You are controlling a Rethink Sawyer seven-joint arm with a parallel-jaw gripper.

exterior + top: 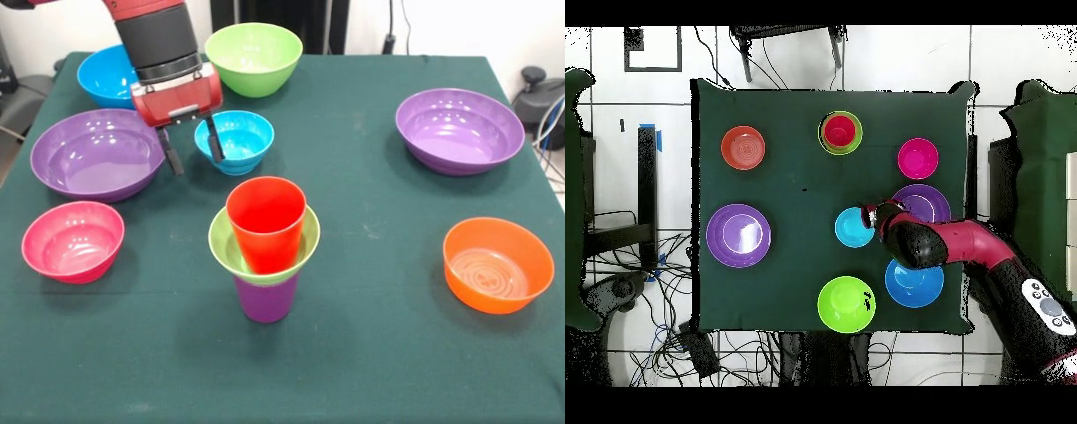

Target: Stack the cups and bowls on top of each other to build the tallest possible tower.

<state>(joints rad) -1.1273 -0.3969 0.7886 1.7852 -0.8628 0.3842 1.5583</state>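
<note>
The tower stands at the table's middle front: a purple cup (pixel 265 299) at the bottom, a small lime green bowl (pixel 224 249) on it, and a red cup (pixel 265 221) nested in the bowl. It also shows in the overhead view (pixel 840 131). My gripper (pixel 192 148) is open and low, just behind and left of the tower. One finger (pixel 214 141) is at the left rim of the small blue bowl (pixel 240 140). The other finger (pixel 171 154) is outside, beside the left purple bowl (pixel 93 159). Nothing is held. In the overhead view the gripper (pixel 873 215) sits by the small blue bowl (pixel 853 228).
A large blue bowl (pixel 101 75) and a large lime green bowl (pixel 254 57) stand at the back. A pink bowl (pixel 72 240) is at the front left, a second purple bowl (pixel 459 131) at the right and an orange bowl (pixel 497 265) at the front right.
</note>
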